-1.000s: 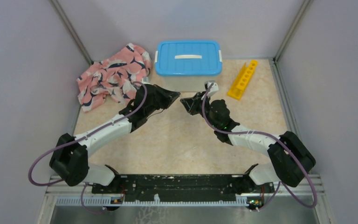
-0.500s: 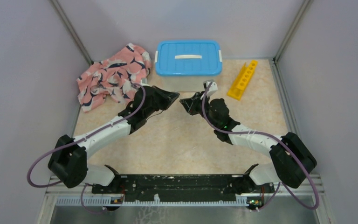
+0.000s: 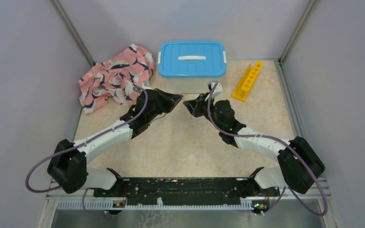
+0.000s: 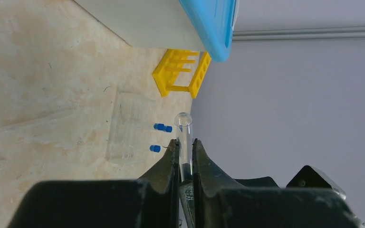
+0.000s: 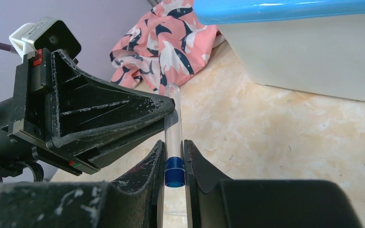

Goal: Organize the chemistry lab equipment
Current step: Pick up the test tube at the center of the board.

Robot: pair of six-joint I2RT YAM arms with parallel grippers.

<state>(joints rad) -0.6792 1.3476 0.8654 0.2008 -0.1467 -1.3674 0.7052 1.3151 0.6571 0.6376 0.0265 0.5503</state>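
Together, left hand [image 4: 185, 142] and right hand [image 5: 173, 145], nearly closed, pinch 1 clear tube [image 5: 172, 121], the right at its blue cap [image 5: 174, 172].

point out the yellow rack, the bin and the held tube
yellow rack [image 3: 248, 80]: top view, middle of its holed top
bin [image 3: 176, 66]: top view, bare part of blue lid
tube [image 5: 172, 128]: right wrist view, clear body above blue cap

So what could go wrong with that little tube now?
1. The left tool and right tool both pinch one thin tube, left near its round end, right at its blue cap. If they tug unevenly, it might crack or the cap might pop off.
2. If both let go, it may fall onto the table.
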